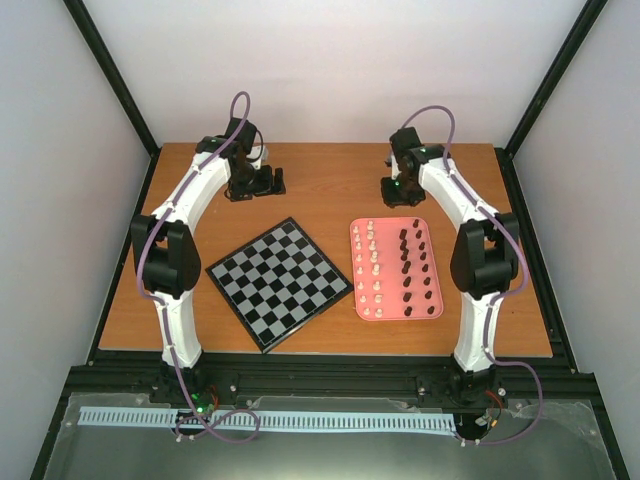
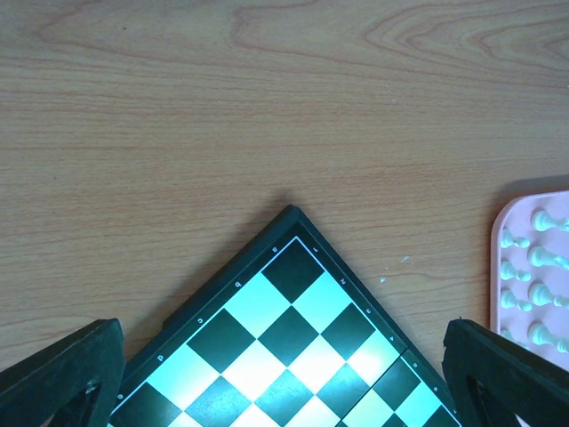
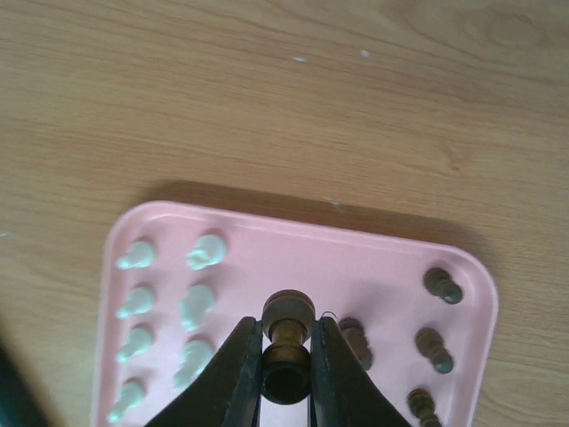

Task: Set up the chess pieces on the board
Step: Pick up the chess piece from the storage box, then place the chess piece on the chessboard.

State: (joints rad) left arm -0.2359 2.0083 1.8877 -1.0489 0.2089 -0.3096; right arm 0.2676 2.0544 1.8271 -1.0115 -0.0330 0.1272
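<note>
The board [image 1: 285, 283], black and pale grey squares with a black rim, lies turned like a diamond between the arms; its far corner shows in the left wrist view [image 2: 289, 329]. The pink tray [image 1: 395, 268] to its right holds cream-white pieces [image 1: 370, 265] in its left columns and dark brown pieces [image 1: 412, 265] in its right ones. My right gripper [image 3: 286, 342] is shut on a dark brown piece [image 3: 287, 318], held above the tray's far end [image 3: 267, 258]. My left gripper [image 1: 255, 183] is open and empty beyond the board's far corner, its fingers [image 2: 62, 378] wide apart.
The wooden table ends at black frame rails on the left and right, with white walls behind them. Bare wood lies beyond the board and tray. The tray's edge with cream pieces [image 2: 533, 258] shows at the right of the left wrist view.
</note>
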